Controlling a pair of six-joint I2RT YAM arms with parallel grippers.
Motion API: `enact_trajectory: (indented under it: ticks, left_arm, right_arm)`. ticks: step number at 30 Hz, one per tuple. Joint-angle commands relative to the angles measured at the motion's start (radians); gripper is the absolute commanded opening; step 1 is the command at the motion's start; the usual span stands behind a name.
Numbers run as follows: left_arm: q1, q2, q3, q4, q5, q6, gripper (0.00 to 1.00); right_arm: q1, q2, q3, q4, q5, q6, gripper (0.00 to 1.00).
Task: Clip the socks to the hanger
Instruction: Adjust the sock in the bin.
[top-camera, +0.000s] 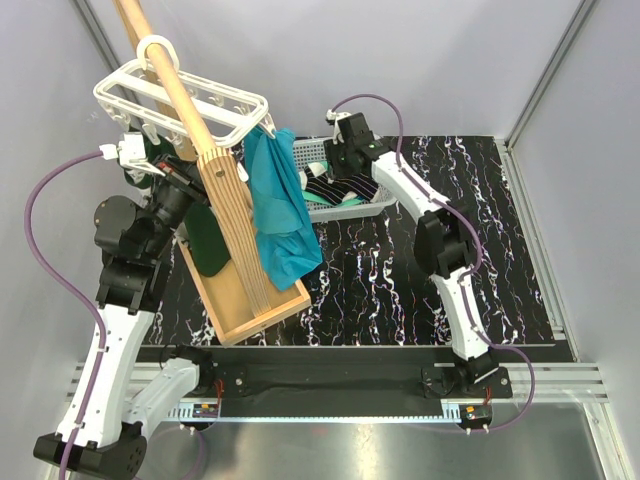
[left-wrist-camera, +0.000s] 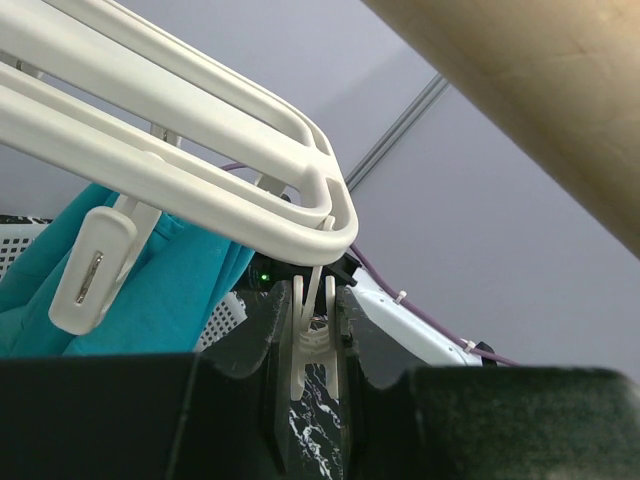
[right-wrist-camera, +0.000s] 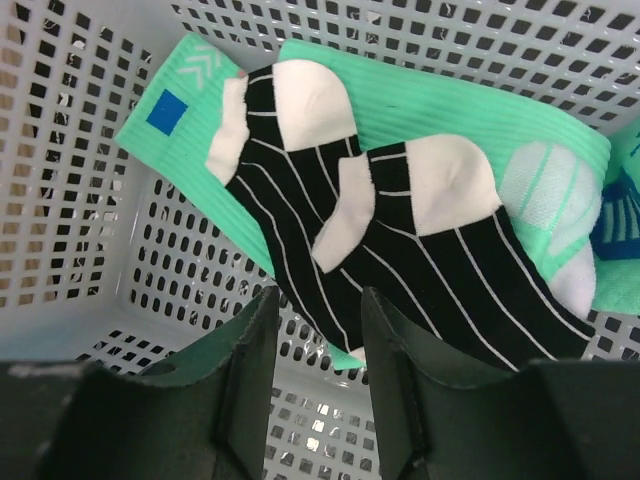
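The white hanger (top-camera: 185, 98) hangs by its hook loop on a wooden pole. In the left wrist view its frame (left-wrist-camera: 200, 170) runs overhead, and my left gripper (left-wrist-camera: 310, 325) is shut on one small white clip (left-wrist-camera: 312, 345) below it. In the top view the left gripper (top-camera: 168, 180) sits just under the hanger. The socks lie in a grey mesh basket (top-camera: 372, 205): black-and-white striped socks (right-wrist-camera: 400, 240) on top of mint green ones (right-wrist-camera: 200, 150). My right gripper (right-wrist-camera: 318, 300) is open just above them, over the striped sock's edge. It also shows in the top view (top-camera: 338, 165).
A large teal cloth (top-camera: 280, 205) hangs from the hanger's right side, next to the basket. A dark green garment (top-camera: 205, 240) hangs on the left. The wooden pole (top-camera: 165, 70) rises from a slatted stand (top-camera: 245, 270). Grey walls close in all around.
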Motion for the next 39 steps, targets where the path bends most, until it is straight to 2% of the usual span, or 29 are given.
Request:
enact_trajectory:
  ticks: [1, 3, 5, 18, 25, 30, 32, 34, 37, 39]
  left_arm:
    - [-0.002, -0.020, 0.011, 0.028, 0.036, 0.007, 0.00]
    - [0.000, -0.017, 0.014, 0.028, 0.036, 0.007, 0.00]
    - [-0.002, -0.012, 0.009, 0.033, 0.037, 0.007, 0.00]
    - [0.000, 0.001, 0.008, 0.042, 0.048, -0.002, 0.00]
    - [0.004, 0.000, 0.008, 0.036, 0.051, -0.002, 0.00]
    - [0.009, -0.002, 0.009, 0.031, 0.049, -0.002, 0.00]
    - [0.011, -0.005, 0.009, 0.031, 0.051, -0.002, 0.00]
    - [0.011, -0.003, 0.009, 0.030, 0.052, -0.002, 0.00]
    - [0.012, -0.006, 0.006, 0.028, 0.054, -0.002, 0.00]
    - [0.014, -0.008, 0.003, 0.028, 0.054, -0.004, 0.00]
  right_arm:
    - [-0.008, 0.012, 0.096, -0.052, 0.013, -0.053, 0.45]
    - [-0.005, 0.035, 0.103, -0.060, 0.025, -0.065, 0.46]
    - [-0.001, 0.048, 0.097, -0.046, 0.031, -0.075, 0.52]
    - [-0.002, 0.134, 0.142, -0.034, 0.013, -0.116, 0.50]
    - [-0.002, 0.161, 0.165, 0.009, -0.013, -0.085, 0.41]
    - [-0.005, 0.157, 0.180, 0.043, -0.043, -0.038, 0.27]
    - [-0.004, 0.155, 0.194, 0.052, -0.052, -0.024, 0.19]
    - [-0.004, 0.158, 0.209, 0.050, -0.059, -0.012, 0.16]
    - [-0.002, 0.157, 0.214, 0.050, -0.072, 0.011, 0.21]
    - [-0.004, 0.163, 0.214, 0.046, -0.072, 0.021, 0.38]
